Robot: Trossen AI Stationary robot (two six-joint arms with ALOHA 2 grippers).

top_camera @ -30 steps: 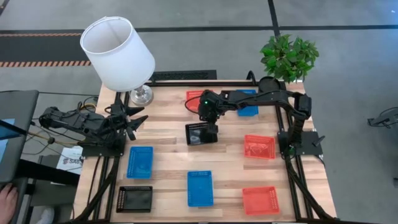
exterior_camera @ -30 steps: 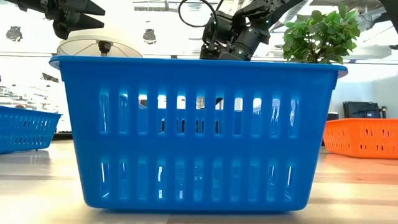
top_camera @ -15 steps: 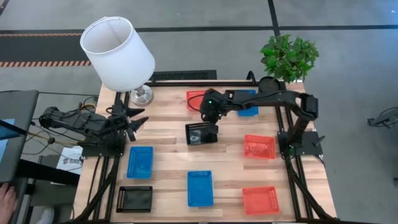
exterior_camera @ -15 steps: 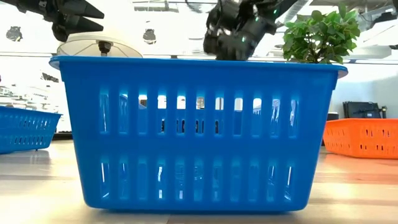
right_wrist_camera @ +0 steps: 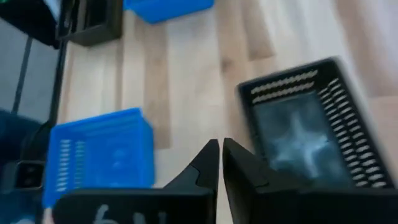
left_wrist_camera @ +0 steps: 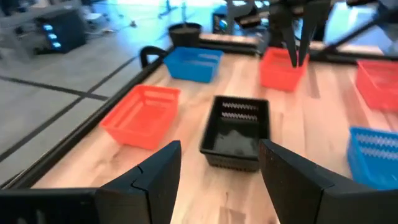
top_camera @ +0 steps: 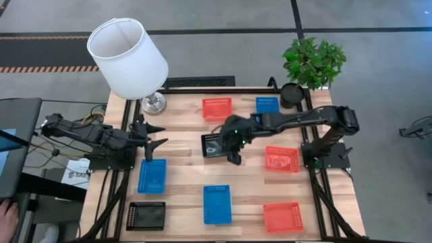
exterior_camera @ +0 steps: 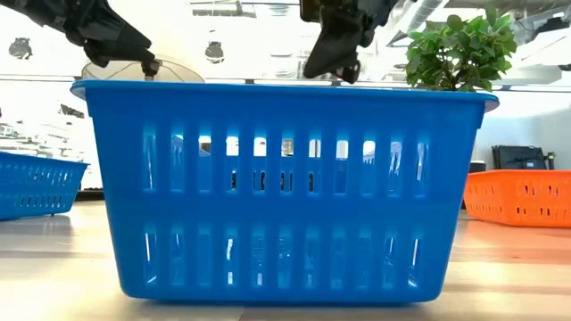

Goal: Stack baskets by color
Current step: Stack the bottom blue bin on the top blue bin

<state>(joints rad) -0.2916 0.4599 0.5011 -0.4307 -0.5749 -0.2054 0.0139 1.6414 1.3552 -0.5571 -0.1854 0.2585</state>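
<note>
Baskets lie flat on the wooden table: red ones [top_camera: 217, 108] [top_camera: 281, 158] [top_camera: 282, 217], blue ones [top_camera: 267, 104] [top_camera: 152, 175] [top_camera: 217, 204], black ones [top_camera: 216, 145] [top_camera: 146, 216]. My right gripper [top_camera: 235, 156] hangs shut above the right near corner of the middle black basket [right_wrist_camera: 305, 134], fingers slanting down with only a slit between them [right_wrist_camera: 221, 152], and holds nothing. My left gripper [top_camera: 152, 135] stands open at the table's left edge and faces the same black basket [left_wrist_camera: 237, 130]. The low view is filled by a blue basket [exterior_camera: 285, 192].
A lamp with a white shade [top_camera: 128, 57] stands at the far left corner. A green plant [top_camera: 314, 61] and a round black pot [top_camera: 291, 93] are at the far right. Bare wood lies between the rows of baskets.
My right gripper has gone up and toward the near right, from the middle black basket's far edge to above its right near corner, rolling as it went. The basket stays in place. My left gripper has tipped its fingers downward and edged toward the near side.
</note>
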